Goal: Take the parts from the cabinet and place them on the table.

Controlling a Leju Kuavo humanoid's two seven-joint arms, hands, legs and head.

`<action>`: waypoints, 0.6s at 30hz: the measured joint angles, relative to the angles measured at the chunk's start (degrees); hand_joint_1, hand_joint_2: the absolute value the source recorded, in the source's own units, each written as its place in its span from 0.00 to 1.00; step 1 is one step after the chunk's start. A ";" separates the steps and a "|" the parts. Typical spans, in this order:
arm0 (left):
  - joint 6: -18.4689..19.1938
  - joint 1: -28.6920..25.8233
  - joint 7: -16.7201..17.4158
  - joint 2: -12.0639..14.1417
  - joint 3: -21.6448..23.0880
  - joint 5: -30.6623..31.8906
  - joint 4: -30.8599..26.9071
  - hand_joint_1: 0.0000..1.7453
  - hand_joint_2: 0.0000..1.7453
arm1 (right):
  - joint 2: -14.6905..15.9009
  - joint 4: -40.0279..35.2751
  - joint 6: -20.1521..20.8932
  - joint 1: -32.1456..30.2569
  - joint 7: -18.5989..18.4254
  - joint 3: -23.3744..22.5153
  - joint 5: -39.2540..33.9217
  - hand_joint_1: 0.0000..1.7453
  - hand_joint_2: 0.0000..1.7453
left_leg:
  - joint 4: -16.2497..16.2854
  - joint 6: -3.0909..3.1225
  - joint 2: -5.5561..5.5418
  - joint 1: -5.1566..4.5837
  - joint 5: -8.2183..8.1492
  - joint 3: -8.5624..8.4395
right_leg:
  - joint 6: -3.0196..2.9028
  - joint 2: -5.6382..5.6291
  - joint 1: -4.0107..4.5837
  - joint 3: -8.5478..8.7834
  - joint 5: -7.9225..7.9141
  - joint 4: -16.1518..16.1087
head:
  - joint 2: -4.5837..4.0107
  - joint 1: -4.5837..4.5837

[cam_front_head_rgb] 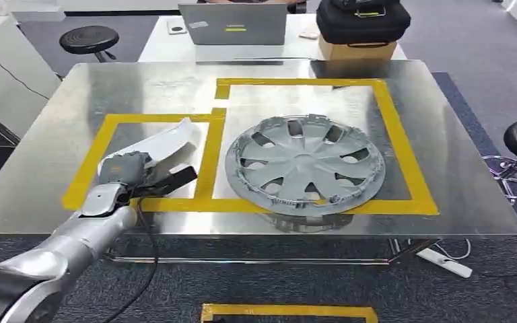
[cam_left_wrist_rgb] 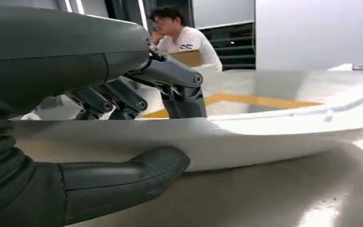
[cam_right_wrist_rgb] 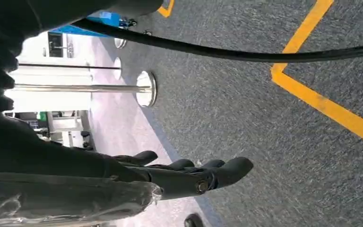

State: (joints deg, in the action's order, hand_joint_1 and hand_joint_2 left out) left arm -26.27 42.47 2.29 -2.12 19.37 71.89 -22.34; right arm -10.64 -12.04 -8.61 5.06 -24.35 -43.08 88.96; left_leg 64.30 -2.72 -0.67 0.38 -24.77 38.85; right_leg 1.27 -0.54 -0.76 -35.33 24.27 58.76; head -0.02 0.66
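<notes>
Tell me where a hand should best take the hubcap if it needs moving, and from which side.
Probably the rim nearest the robot. The hubcap lies flat, face down, inside the larger yellow tape box, so only its thin edge offers a pinch. Its near edge sits at the front tape line, close to the table's front. The left hand holds the white part.

This is a robotics lab or workshop. A steel tabletop (cam_front_head_rgb: 54,195) marked with yellow tape (cam_front_head_rgb: 404,145) stands on grey carpet. Behind the tabletop sit a laptop (cam_front_head_rgb: 232,23) and black stool (cam_front_head_rgb: 89,39).
</notes>
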 joint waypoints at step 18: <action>-2.08 -0.11 -3.13 -0.26 -1.68 0.85 -0.09 0.00 1.00 | 0.11 0.00 0.04 0.63 -0.02 0.00 0.02 0.00 0.00 | -6.21 2.05 -0.15 -0.41 0.94 -3.35 | 1.40 0.02 0.60 0.38 0.76 0.41 | 0.00 0.39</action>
State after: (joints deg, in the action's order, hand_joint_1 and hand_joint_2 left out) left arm -28.35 42.36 -0.83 -2.38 17.68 72.74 -22.43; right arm -10.54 -12.04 -8.57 5.70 -24.37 -43.08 88.98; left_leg 58.09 -0.67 -0.82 -0.03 -23.83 35.50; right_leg 2.68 -0.52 -0.17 -34.95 25.02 59.16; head -0.02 1.05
